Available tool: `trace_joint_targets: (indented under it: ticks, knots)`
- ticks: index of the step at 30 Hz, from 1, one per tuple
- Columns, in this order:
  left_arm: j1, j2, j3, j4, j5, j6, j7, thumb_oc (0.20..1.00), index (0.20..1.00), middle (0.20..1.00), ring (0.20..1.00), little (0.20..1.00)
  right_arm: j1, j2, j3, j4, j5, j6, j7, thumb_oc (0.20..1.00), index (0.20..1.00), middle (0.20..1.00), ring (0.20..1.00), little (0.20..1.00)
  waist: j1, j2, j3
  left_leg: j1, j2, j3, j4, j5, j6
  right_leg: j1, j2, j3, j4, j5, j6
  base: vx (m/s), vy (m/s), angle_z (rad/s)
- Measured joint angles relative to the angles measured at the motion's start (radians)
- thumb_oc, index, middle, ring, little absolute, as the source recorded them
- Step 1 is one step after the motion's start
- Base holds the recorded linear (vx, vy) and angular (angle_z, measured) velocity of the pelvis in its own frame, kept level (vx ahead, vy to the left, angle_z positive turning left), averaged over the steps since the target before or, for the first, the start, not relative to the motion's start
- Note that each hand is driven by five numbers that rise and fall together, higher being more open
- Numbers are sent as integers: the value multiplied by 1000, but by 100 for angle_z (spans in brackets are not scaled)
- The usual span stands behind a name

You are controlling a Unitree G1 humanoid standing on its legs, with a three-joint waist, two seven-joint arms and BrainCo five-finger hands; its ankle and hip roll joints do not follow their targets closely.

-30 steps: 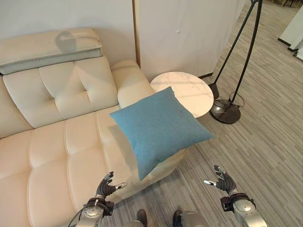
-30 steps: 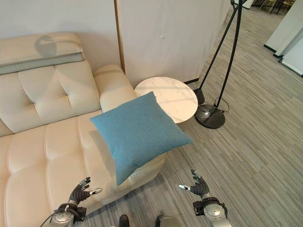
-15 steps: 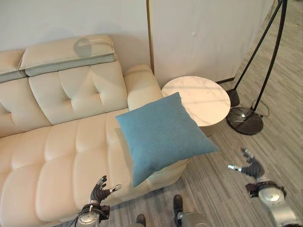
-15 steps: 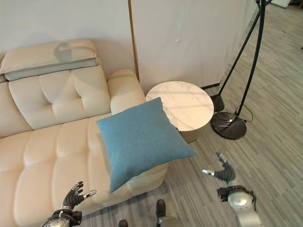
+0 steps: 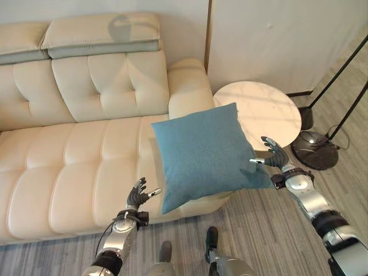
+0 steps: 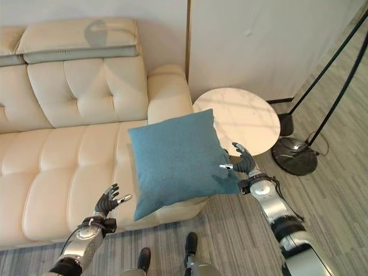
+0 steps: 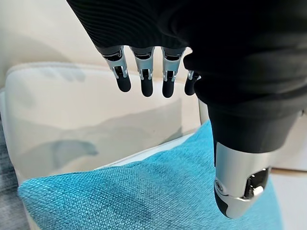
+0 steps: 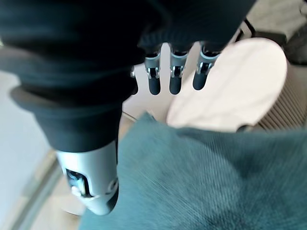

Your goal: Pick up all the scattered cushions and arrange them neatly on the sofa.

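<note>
Nearest you, low at the sofa front, your left hand (image 5: 138, 194) hangs w/ fingers spread and relaxed, holding nothing, near the blue cushion's lower corner but not touching it. Opposite, your right hand (image 5: 272, 156) sits at the cushion's right corner, fingers also splayed wide, empty; whether a fingertip touches the fabric you can't tell.

Between them the blue cushion (image 5: 208, 154) lies tilted on the end of the cream sofa (image 5: 80, 167), w/ its lower and right corners overhanging the seat edge toward the floor.

Risk 1: the cushion looks poorly seated. Nudge that right corner w/ open fingers instead of closing on it and it may well slide off to the floor.

Risk 2: a one-sided grab. If only the right hand closes, the soft cushion will prob. fold and swing, so bring both hands in before lifting.

Beyond, the round side table (image 5: 264, 109) sits just beside the armrest, close behind your right hand; a wide sweep could knock it. Further right stands the floor lamp base (image 5: 315, 149), so keep the elbow in.
</note>
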Motion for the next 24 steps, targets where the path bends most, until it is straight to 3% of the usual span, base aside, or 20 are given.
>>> trace_joint_targets:
  ticks: [1,7,8,10,11,12,13,18,24]
  knots:
    - [-72,-6,-4,10,-31,-1,6,1000,1000,1000,1000,1000,-78,1,-2,39,7,15,-1,1000,1000,1000,1000,1000,0,7,34,-39,-9,-3,-12,23,0,-42,-7,0,-3,27,3,-135,-28,8]
    - [-382,-68,-126,187,-110,-16,77,1000,1000,1000,1000,1000,-308,91,113,250,61,52,-35,1000,1000,1000,1000,1000,-9,13,106,-91,-9,-1,-10,37,-14,-97,-8,-1,-3,40,0,-59,-40,-1]
    - [-438,-98,-138,202,-118,-15,89,1000,1000,1000,1000,1000,-328,111,123,249,69,53,-40,790,790,790,790,790,-12,13,119,-94,-9,0,-14,39,-17,-102,-8,-1,-3,42,-2,1,-32,-2]
    - [-483,-114,-148,204,-146,-18,130,1000,1000,1000,1000,1000,-352,121,179,226,98,55,-55,200,200,200,200,200,-22,15,127,-98,-9,0,-17,40,-18,-106,-9,-5,-5,44,-4,0,0,0]
    - [-481,-123,-150,195,-148,-21,144,551,551,551,551,551,-348,126,196,202,109,56,-63,200,200,200,200,200,-26,16,127,-96,-8,1,-20,40,-18,-106,-9,-6,-5,43,-7,38,0,1]
    - [-474,-116,-150,186,-148,-21,154,253,253,253,253,253,-336,120,197,170,117,54,-71,200,200,200,200,200,-30,16,127,-94,-8,1,-25,40,-18,-105,-9,-9,-5,43,-9,0,0,0]
    - [-471,-110,-150,186,-148,-22,159,200,200,200,200,200,-329,116,197,154,120,52,-75,200,200,200,200,200,-32,15,129,-91,-8,1,-27,41,-18,-104,-9,-11,-5,47,-15,44,13,1]
    - [-405,-60,-133,72,-167,-28,175,200,200,200,200,200,-201,75,186,-68,147,37,-89,200,200,200,200,200,-48,12,134,-43,-9,8,-47,43,-17,-65,-14,-10,-6,44,-16,51,36,0]
    - [-170,0,-70,-256,-181,-40,186,200,200,200,200,200,95,49,71,-415,141,11,-82,200,200,200,200,200,-55,6,136,24,-12,33,-48,26,-5,-4,-16,11,-7,29,-1,81,63,-6]
